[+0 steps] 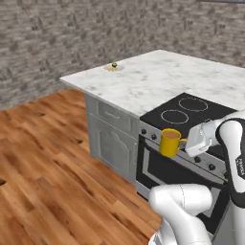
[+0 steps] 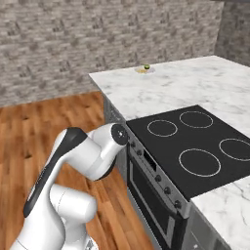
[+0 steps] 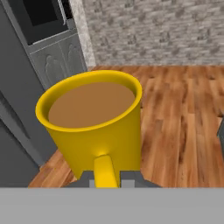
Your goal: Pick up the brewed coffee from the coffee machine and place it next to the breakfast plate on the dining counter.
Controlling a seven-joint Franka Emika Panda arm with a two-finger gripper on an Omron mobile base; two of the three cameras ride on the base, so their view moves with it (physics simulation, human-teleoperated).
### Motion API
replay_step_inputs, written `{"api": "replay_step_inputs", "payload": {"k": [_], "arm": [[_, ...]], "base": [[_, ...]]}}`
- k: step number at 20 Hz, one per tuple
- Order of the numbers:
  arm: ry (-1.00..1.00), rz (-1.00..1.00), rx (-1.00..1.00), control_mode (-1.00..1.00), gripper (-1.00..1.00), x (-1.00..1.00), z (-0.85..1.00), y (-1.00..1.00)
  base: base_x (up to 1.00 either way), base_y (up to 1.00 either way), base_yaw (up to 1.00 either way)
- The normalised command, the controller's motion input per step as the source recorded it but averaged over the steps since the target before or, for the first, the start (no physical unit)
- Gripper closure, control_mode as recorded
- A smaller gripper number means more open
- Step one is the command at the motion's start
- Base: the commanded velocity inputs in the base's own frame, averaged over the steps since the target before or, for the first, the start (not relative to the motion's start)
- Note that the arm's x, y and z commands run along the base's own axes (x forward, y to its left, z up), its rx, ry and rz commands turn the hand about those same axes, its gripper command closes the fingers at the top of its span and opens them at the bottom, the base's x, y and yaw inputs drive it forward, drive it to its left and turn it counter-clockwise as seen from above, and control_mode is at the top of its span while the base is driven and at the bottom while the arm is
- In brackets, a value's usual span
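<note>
The brewed coffee, a yellow mug [image 1: 169,142] full of brown liquid, hangs upright in the air in front of the oven knobs, just below the cooktop edge. My gripper [image 1: 183,141] is shut on its side handle. In the hand view the mug [image 3: 98,127] is close up, with the handle pinched between my gripper's [image 3: 106,178] fingertips [image 3: 129,179]. The breakfast plate [image 1: 114,67] [image 2: 145,70] sits at the far corner of the dining counter [image 1: 158,83] [image 2: 195,80], a good way beyond the mug. The coffee machine is out of view.
A black four-ring cooktop [image 1: 189,111] [image 2: 195,141] is set into the counter, above an oven front with knobs [image 1: 162,167]. Grey cabinets [image 1: 112,136] stand below the marble. Wood floor [image 1: 48,167] spreads to the left, and a brick wall [image 2: 73,44] runs behind.
</note>
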Motion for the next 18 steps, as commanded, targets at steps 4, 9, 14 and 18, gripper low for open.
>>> {"api": "replay_step_inputs", "payload": {"k": [4,9,14,18], "arm": [[0.00,0.00,0.00,1.00,1.00,0.00,0.00,0.00],[0.00,0.00,0.00,1.00,1.00,0.00,0.00,0.00],[0.00,0.00,0.00,1.00,1.00,0.00,0.00,0.00],[0.00,0.00,0.00,1.00,1.00,0.00,0.00,0.00]], "base": [[1.00,1.00,-0.27],[1.00,1.00,-0.41],[0.99,1.00,-0.39],[0.76,1.00,-0.31]]}}
